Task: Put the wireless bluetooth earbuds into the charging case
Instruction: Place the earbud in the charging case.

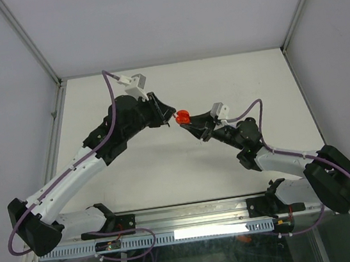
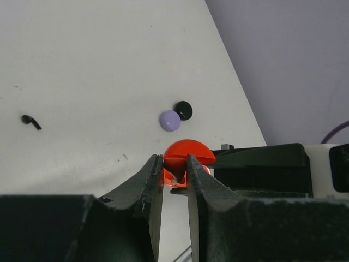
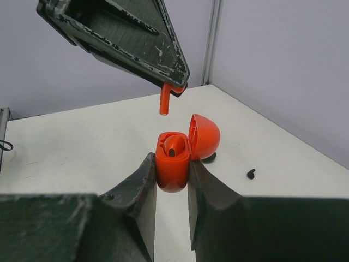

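My right gripper [image 3: 172,158] is shut on a red charging case [image 3: 173,172] and holds it above the table with its lid [image 3: 206,135] hinged open. One red earbud [image 3: 175,145] sits in the case. My left gripper [image 2: 174,161] is shut on a second red earbud [image 3: 164,101], whose stem hangs down just above and a little left of the open case. In the left wrist view this earbud [image 2: 176,168] is pinched between the fingertips, with the case lid [image 2: 190,149] right behind. In the top view both grippers meet at the case [image 1: 183,117] mid-table.
A pale purple round case [image 2: 169,120] and a black round case [image 2: 183,109] lie side by side on the white table [image 2: 98,65]. A black earbud [image 2: 31,121] lies apart to the left. In the right wrist view the same black earbud [image 3: 251,173] lies right of the held case.
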Controlling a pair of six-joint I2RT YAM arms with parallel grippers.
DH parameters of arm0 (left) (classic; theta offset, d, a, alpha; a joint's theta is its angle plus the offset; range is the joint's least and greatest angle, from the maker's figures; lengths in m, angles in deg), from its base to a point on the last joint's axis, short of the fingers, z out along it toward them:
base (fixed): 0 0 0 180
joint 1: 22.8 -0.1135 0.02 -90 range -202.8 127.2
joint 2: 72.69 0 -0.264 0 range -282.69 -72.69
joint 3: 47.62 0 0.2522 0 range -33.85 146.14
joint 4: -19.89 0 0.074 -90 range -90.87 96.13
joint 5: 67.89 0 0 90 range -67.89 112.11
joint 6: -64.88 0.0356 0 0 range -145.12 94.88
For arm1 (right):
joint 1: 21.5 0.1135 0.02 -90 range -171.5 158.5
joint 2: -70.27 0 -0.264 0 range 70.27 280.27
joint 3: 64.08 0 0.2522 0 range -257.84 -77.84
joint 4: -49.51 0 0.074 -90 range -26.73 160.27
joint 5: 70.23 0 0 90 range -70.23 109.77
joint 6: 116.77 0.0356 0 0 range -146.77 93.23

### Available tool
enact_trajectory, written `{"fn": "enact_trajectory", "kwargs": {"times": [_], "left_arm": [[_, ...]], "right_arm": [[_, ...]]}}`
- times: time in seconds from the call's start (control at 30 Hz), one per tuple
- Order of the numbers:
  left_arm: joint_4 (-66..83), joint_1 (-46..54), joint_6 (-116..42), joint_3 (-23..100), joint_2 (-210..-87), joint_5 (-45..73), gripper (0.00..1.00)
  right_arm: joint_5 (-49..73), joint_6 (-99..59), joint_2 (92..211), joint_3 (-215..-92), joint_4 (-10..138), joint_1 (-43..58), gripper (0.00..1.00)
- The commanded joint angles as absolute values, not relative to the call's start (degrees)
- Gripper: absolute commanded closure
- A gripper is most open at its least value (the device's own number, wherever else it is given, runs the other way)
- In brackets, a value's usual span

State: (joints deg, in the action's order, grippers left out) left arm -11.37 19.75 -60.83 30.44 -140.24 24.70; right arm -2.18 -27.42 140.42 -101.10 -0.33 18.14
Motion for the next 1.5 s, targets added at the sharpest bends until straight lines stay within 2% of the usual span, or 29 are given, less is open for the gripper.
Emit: {"fn": "enact_trajectory", "kwargs": {"times": [0.0,1.47], "left_arm": [[-6.6,22.3,-62.6,31.7,-141.2,22.6,0.79],[-9.0,28.3,-59.4,28.9,-140.7,35.0,0.79]], "right_arm": [[-2.6,-28.4,140.3,-103.6,-4.3,18.5,1.00],[-2.3,-27.1,139.4,-102.7,-6.0,18.5,1.00]]}}
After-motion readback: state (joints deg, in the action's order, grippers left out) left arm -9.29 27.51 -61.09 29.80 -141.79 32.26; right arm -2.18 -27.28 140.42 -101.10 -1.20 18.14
